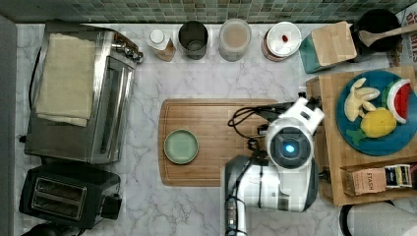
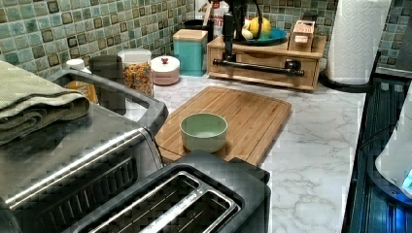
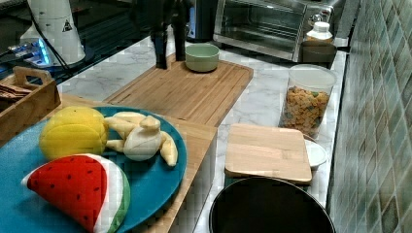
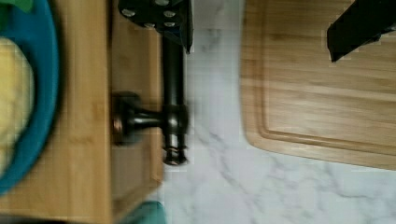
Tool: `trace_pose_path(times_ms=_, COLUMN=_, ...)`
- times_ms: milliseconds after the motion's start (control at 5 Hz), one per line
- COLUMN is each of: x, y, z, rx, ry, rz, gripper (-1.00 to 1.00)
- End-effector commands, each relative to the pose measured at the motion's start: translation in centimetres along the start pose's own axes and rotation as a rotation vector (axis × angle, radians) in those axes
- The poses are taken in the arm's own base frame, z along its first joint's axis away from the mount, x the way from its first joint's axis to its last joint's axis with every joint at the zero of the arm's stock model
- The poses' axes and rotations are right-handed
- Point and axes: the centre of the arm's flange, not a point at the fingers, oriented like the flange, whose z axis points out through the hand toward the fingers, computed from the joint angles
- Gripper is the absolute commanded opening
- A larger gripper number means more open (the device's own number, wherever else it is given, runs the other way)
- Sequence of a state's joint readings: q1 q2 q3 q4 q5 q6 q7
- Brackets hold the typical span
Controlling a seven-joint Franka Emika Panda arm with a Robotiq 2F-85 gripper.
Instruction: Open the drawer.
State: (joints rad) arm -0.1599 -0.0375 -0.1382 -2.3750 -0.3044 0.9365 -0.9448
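**Claw above the drawer handle, drawer not yet pulled**

The drawer [image 2: 265,65] sits closed in the low bamboo stand at the far end of the counter in the left view, under the blue plate [image 2: 265,36] of toy fruit. Its black bar handle [image 2: 257,67] runs level along the front panel, parallel to the near edge of the cutting board [image 2: 233,119].

The gripper [image 4: 261,23] hangs straight down over one end of that bar. In the wrist view one finger [image 4: 161,14] is still above the bar on the drawer side, the other finger [image 4: 359,28] well off it over the cutting board, so the claw is spread wide with the handle still below the fingers, not pinched. In the left view the dark finger [image 2: 227,36] stands upright just above the bar's end nearest the teal box [image 2: 190,51].

The arm [image 1: 290,147] reaches from the counter's front edge, wrist pointing down beside the stand. Judging from this, the next move needs the open fingers to line up with the bar, lower around it and close, then a pull away from the stand, toward the cutting board, square to the bar's long axis.
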Motion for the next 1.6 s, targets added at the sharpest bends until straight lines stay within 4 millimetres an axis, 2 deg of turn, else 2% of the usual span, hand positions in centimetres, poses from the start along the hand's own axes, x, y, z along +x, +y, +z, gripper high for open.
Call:
trace_pose_path(times_ms=200, x=-0.7, y=1.3, z=3.0, rx=-0.043, ry=-0.032, rz=-0.056, gripper=1.00)
trace_pose_path(times_ms=400, x=-0.7, y=1.2, z=4.4, rx=-0.067, ry=-0.048, rz=-0.048, gripper=1.00)
trace_pose_path(times_ms=600, x=-1.6, y=0.6, z=5.9, rx=-0.120, ry=-0.059, rz=-0.042, gripper=1.00)
trace_pose_path(times_ms=800, x=-1.3, y=1.8, z=7.4, rx=-0.177, ry=-0.088, rz=-0.031, gripper=1.00)
trace_pose_path(times_ms=1000, x=-3.9, y=2.3, z=9.0, rx=-0.201, ry=-0.003, rz=0.019, gripper=1.00)
trace_pose_path(times_ms=1200, x=-3.9, y=3.7, z=9.9, rx=-0.131, ry=-0.103, rz=-0.002, gripper=1.00)
trace_pose_path(times_ms=1400, x=-4.3, y=3.1, z=11.6, rx=-0.110, ry=-0.123, rz=0.055, gripper=1.00)
trace_pose_path(times_ms=1600, x=-4.3, y=3.3, z=12.5, rx=-0.097, ry=-0.123, rz=0.052, gripper=1.00)
